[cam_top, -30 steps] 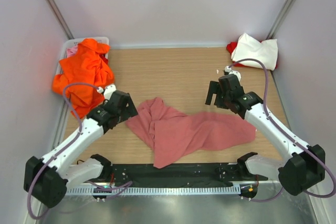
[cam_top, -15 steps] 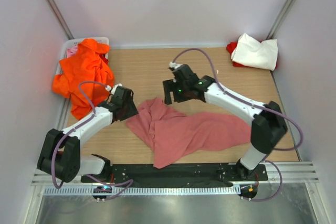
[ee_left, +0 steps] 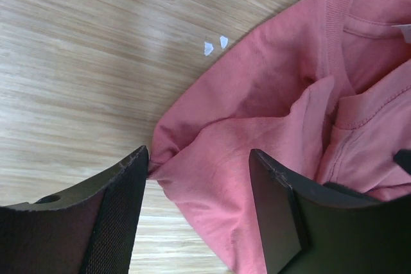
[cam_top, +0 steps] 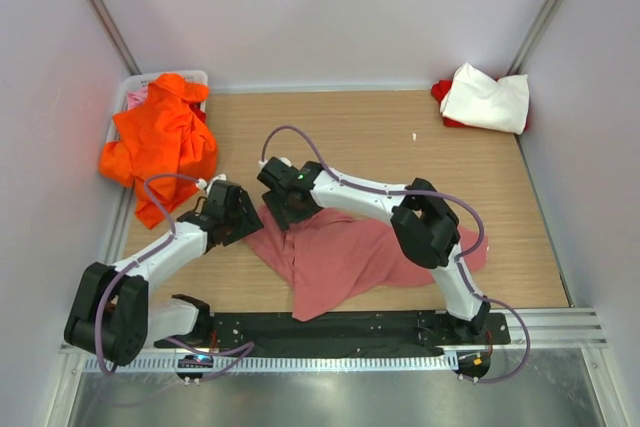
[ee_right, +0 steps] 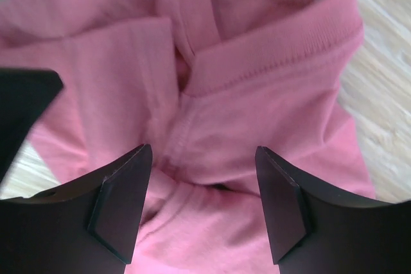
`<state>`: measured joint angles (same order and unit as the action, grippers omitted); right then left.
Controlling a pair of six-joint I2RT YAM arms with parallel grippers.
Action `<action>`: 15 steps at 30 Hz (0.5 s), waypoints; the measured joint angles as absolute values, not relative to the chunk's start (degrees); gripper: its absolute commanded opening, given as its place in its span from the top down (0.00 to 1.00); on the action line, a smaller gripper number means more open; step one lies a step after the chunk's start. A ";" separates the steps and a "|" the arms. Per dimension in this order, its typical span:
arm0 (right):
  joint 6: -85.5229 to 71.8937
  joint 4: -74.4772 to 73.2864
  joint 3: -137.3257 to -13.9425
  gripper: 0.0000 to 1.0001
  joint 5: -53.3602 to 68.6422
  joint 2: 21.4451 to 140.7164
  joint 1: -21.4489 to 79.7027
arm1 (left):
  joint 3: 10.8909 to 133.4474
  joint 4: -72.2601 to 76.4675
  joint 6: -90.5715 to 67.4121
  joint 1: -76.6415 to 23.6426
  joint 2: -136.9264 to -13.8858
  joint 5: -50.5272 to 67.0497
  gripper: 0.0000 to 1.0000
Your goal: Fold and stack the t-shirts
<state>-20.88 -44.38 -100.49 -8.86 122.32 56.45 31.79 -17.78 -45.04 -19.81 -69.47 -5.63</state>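
Right hand [cam_top: 288, 203] swung left onto salmon shirt [cam_top: 350, 252], crumpled mid-table [cam_top: 400, 137]; left hand [cam_top: 230, 218] at its left edge. Left wrist: fingers [ee_left: 122, 216] spread, straddling shirt edge. Right wrist: fingers [ee_right: 122, 203] apart above collar [ee_right: 276, 43].

Plain dusty salmon-pink cloth t-shirt [cam_top: 350, 252], solid bright orange cloth t-shirt [cam_top: 160, 142], white cloth t-shirt [cam_top: 487, 97] over a red cloth t-shirt [cam_top: 440, 91], tabletop [cam_top: 370, 137] is pale wood-grain.
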 measured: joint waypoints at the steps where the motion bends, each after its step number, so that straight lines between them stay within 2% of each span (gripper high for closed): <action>1: -21.08 -44.86 -99.85 0.28 -9.50 122.13 56.93 | 31.51 -17.08 -45.04 -19.55 -69.45 -5.04 0.36; 6: -23.31 -45.52 -95.44 0.29 -11.35 119.04 59.16 | 29.41 -14.39 -45.04 -17.26 -68.88 -2.63 0.39; 9: -24.73 -45.50 -93.03 0.33 -11.57 117.49 61.19 | 28.49 -13.30 -45.06 -15.90 -68.45 -0.99 0.40; 12: -25.96 -45.43 -91.79 0.52 -12.16 117.36 62.65 | 28.25 -12.49 -45.04 -15.35 -68.38 0.12 0.41; 14: -26.41 -45.47 -90.87 0.75 -12.64 117.34 63.22 | 28.23 -12.21 -45.06 -15.18 -68.36 0.64 0.43; 15: -26.76 -45.47 -90.45 0.90 -12.86 117.34 63.31 | 28.23 -12.05 -45.06 -15.11 -68.36 0.86 0.44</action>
<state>-26.76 -45.47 -90.45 -12.86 117.34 63.31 28.23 -12.05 -45.06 -15.11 -68.36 0.86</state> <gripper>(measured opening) 0.327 0.578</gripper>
